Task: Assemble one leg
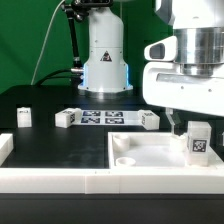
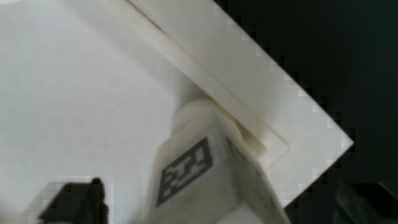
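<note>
Gripper (image 1: 178, 124) hangs low over the white panel (image 1: 150, 152), at exterior view's right. Fingers mostly hidden behind arm housing; they are wide open and hold nothing. One leg (image 1: 198, 141) stands upright on the panel's right part, between the gripper's open fingers; contact unclear. Wrist view: same leg (image 2: 199, 170) close up, tag side facing, against the panel (image 2: 80, 110).

Count: 4 legs w/ tags. Other 3 on black table (image 1: 50, 100): one (image 1: 24, 117) far left, one (image 1: 67, 117) & one (image 1: 149, 120) at either end of the marker board (image 1: 105, 118). 1 panel, 1 gripper.
</note>
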You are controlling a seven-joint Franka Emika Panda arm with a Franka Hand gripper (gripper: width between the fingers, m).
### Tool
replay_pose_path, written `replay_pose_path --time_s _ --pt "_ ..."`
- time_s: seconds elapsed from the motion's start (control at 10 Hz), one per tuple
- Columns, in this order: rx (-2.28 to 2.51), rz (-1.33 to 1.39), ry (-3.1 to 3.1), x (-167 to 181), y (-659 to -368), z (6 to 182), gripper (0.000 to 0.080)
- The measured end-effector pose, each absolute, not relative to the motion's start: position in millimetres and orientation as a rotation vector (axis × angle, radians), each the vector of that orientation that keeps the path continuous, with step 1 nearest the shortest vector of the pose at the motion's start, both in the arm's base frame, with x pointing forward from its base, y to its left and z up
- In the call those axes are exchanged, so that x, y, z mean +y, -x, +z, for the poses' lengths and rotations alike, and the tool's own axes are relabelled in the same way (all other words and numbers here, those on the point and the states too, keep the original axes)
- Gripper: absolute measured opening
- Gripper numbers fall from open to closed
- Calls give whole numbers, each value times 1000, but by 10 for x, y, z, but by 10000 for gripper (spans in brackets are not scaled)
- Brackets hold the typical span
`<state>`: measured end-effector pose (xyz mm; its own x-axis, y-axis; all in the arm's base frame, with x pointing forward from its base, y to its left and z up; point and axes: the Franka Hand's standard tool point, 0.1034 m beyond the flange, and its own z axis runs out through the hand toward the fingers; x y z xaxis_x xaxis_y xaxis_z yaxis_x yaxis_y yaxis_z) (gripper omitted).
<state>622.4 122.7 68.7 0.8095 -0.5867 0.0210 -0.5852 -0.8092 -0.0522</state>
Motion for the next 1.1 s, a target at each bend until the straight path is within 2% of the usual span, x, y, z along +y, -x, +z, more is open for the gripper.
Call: replay_pose_path --time_s 0.4,0.5,0.6,0.7,0.8,1.1 --pt "440 -56 3097 1197 -6221 693 649" --pt "307 -57 3115 1184 -6223 693 563" --pt "360 -56 3107 1188 -6223 693 426" --pt "393 -56 3102 1188 -6223 693 426" --pt "421 -55 3098 1188 -6223 693 291" --pt "636 -57 3054 1183 -6228 694 291"
